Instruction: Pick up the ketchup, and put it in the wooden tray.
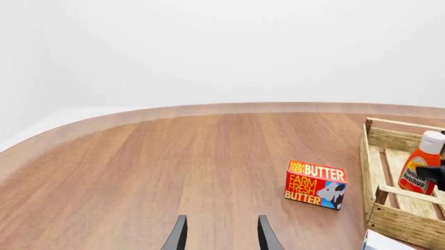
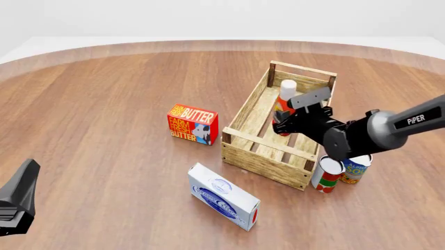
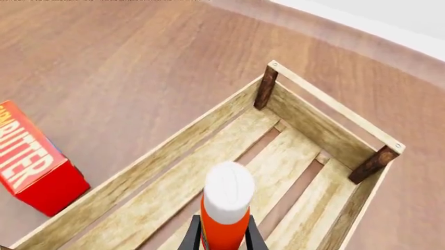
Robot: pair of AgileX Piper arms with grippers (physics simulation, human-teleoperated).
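The ketchup (image 2: 286, 99), a red-orange bottle with a white cap, stands upright inside the wooden tray (image 2: 268, 162), near its middle. My right gripper (image 2: 282, 121) is shut on the bottle's body. In the right wrist view the bottle (image 3: 226, 205) stands between the two fingers (image 3: 192, 235) over the tray's slats (image 3: 292, 156). The left wrist view shows the bottle (image 1: 419, 167) in the tray (image 1: 407, 225) at the far right. My left gripper (image 1: 221, 239) is open and empty, low over bare table; it shows at the front view's lower left (image 2: 17, 200).
A red butter box (image 2: 193, 124) stands left of the tray, also seen in the left wrist view (image 1: 316, 184). A white and blue box (image 2: 222, 197) lies in front of the tray. Two cans (image 2: 326, 176) (image 2: 356, 169) stand at the tray's near right corner.
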